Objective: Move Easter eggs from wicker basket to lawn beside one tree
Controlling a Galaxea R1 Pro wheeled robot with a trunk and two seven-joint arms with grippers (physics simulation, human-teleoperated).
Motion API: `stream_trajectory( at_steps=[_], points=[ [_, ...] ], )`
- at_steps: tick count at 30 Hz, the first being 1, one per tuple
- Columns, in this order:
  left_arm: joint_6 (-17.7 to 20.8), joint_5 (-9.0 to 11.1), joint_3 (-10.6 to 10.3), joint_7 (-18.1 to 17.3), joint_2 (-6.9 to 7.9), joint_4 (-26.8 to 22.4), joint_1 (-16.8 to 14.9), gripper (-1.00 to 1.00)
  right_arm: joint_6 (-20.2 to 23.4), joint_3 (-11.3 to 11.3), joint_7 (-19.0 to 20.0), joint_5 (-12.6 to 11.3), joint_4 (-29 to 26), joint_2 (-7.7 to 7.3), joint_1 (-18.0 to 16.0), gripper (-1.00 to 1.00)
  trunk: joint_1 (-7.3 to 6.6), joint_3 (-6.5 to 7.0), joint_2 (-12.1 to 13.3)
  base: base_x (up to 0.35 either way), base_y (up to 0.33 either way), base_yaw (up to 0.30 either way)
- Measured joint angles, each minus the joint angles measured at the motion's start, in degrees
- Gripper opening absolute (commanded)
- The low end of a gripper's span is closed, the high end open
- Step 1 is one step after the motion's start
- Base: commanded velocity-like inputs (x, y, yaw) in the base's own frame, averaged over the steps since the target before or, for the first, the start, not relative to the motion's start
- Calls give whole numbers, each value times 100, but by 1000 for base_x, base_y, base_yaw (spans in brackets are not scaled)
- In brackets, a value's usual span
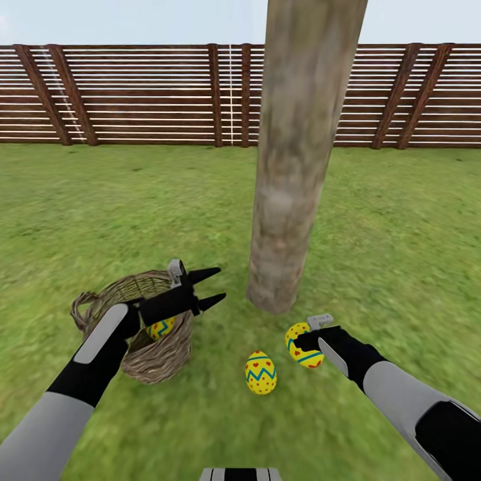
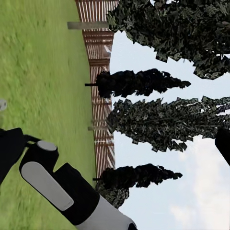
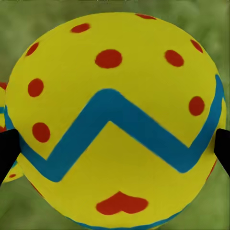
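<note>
Wicker basket [image 1: 143,334] on the lawn [image 1: 401,234] holds one egg [image 1: 160,328]; the left gripper [image 1: 210,287] hovers spread, empty. A second egg [image 1: 260,373] lies near the tree [image 1: 294,167]. The right gripper [image 1: 308,339] pinches the third egg [image 3: 115,120] across its smooth, probably slippery middle.

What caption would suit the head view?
Right gripper holds an egg beside the tree; one lies on grass, one in the basket.
</note>
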Motion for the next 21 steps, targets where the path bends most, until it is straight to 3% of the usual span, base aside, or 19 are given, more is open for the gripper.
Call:
stream_trajectory(
  at_steps=[3, 21],
  points=[
    [0, 18, 1, -17, 13, -6, 22, 100, -3, 0, 0, 0, 0, -1, 0, -100, 0, 0, 0, 2, -1, 0],
    [-9, -3, 1, -9, 11, 3, 33, 100, -133, 0, 0, -19, 9, 1, 3, -100, 47, -398, -24, 0, 0, 0]
  ],
)
